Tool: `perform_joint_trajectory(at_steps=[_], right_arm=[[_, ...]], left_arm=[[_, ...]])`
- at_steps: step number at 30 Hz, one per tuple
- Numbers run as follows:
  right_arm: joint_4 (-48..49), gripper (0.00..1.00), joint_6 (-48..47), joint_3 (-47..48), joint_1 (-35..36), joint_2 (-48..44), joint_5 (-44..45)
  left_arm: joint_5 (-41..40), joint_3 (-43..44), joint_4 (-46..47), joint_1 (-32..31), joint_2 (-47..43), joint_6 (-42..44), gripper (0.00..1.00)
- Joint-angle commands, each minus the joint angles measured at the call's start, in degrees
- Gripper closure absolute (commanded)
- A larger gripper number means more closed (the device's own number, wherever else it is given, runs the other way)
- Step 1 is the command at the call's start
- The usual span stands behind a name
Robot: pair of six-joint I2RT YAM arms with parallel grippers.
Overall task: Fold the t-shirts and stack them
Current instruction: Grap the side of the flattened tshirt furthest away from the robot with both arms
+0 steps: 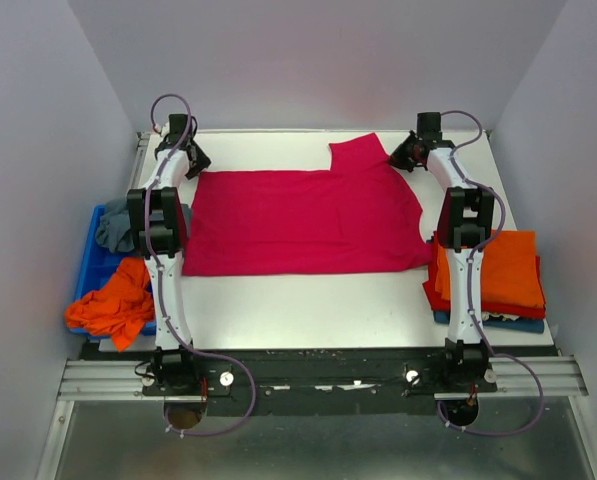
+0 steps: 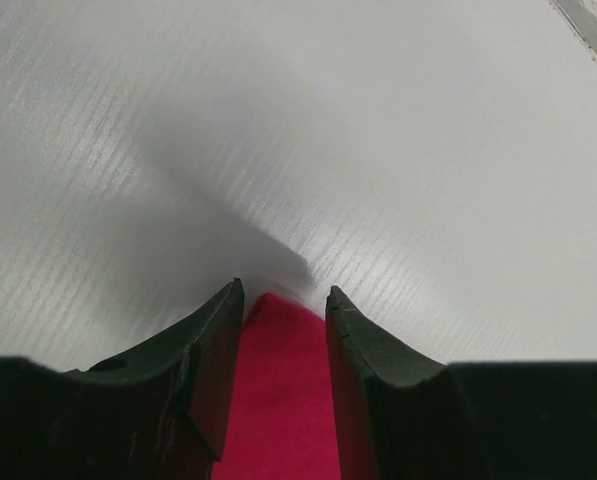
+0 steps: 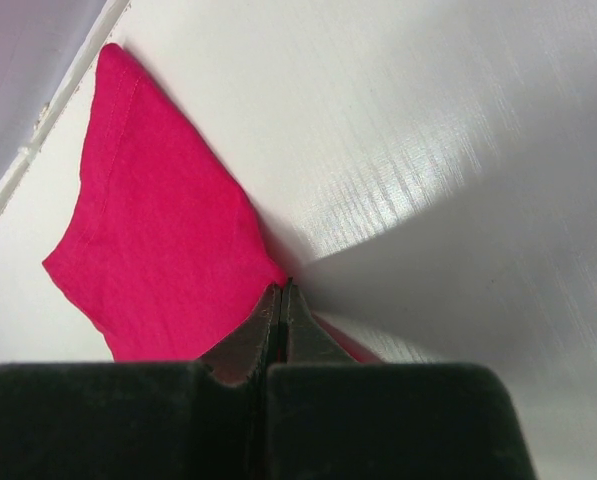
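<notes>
Shirt position: the red t-shirt [image 1: 298, 225] lies spread flat across the middle of the table [image 1: 308, 310], its 1 visible sleeve [image 1: 358, 155] pointing to the far edge.
Left gripper: the left gripper [image 1: 193, 165] sits at the shirt's far left corner. In the left wrist view its fingers stand apart with red cloth between them, so it has not pinched yet.
Right gripper: the right gripper [image 3: 281, 290] has its fingers pressed together on the cloth just beside the sleeve, so it appears to hold the fabric.
Step in hand: likely taking both far corners for the first fold toward you.
How to do it well: close the left fingers fully on the corner before lifting. Raise both arms together and level, so the far hem comes over straight. Lay it on the near hem without dragging the layer below.
Edges: both grippers work close to the table's far edge and the back wall, so lift up and toward you, not outward.
Open room: bare table lies between the near hem and the arm bases.
Sides: the blue bin [image 1: 90, 265] of loose shirts sits at the left and the folded stack [image 1: 508, 270] at the right, touching the shirt's right edge. Keep your swing between the 2.
</notes>
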Motion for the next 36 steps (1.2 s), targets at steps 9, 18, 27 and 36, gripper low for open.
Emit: perform_joint_trajectory(at_steps=[9, 18, 27, 36], right_arm=[[0.66, 0.99, -0.13, -1.54, -0.56, -3.52, -0.77], [1.1, 0.99, -0.31, -1.28, -0.56, -4.84, -1.64], [1.01, 0.99, -1.54, -3.29, -0.56, -8.09, -2.26], [1.02, 0.99, -2.33, -8.21, -0.64, -12.04, -3.4]], left_arm=[[3.96, -2.84, -3.99, -1.66, 0.63, 0.82, 0.79], [3.62, -0.81, -0.74, -2.18, 0.02, 2.92, 1.0], [-0.61, -11.62, 6.82, -2.36, -9.38, 3.81, 1.0], [-4.73, -16.81, 8.14, -2.27, -14.84, 4.95, 1.0]])
